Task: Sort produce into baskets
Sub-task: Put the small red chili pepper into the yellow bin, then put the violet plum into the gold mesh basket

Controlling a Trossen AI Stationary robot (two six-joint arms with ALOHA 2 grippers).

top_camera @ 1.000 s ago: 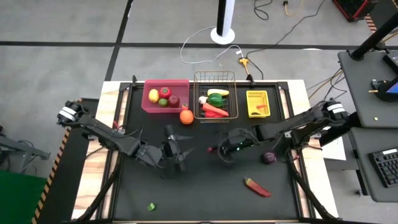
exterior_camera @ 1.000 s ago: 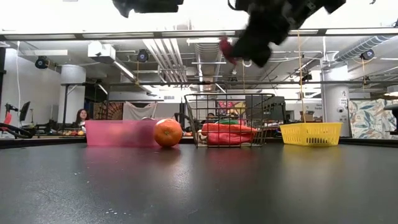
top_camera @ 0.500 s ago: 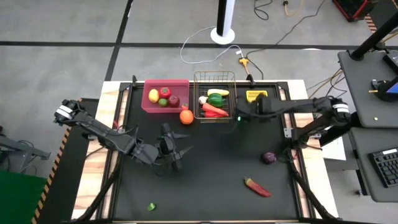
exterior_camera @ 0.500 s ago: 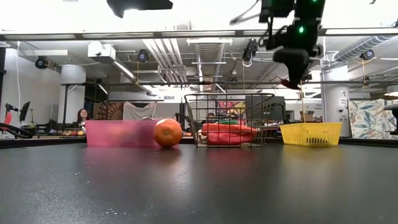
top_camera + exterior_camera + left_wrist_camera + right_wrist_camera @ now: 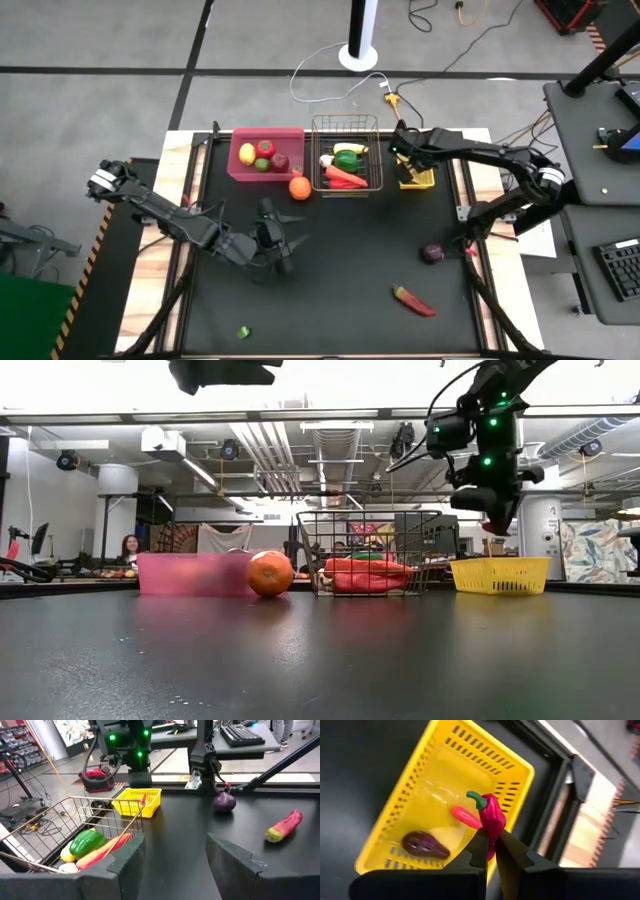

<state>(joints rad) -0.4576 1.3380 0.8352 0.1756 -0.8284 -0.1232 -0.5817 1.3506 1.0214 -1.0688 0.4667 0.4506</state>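
The table top is black. The pink bin holds a yellow lemon, a red apple and a green lime. An orange sits just beside it. The wire-mesh basket is bare metal, with a green pepper and an orange-red carrot inside. The yellow bin has slotted walls and contains a dark purple piece. A red chilli with a green stem is pinched between dark fingers. A purple onion and a red chilli with a green end lie on the black surface.
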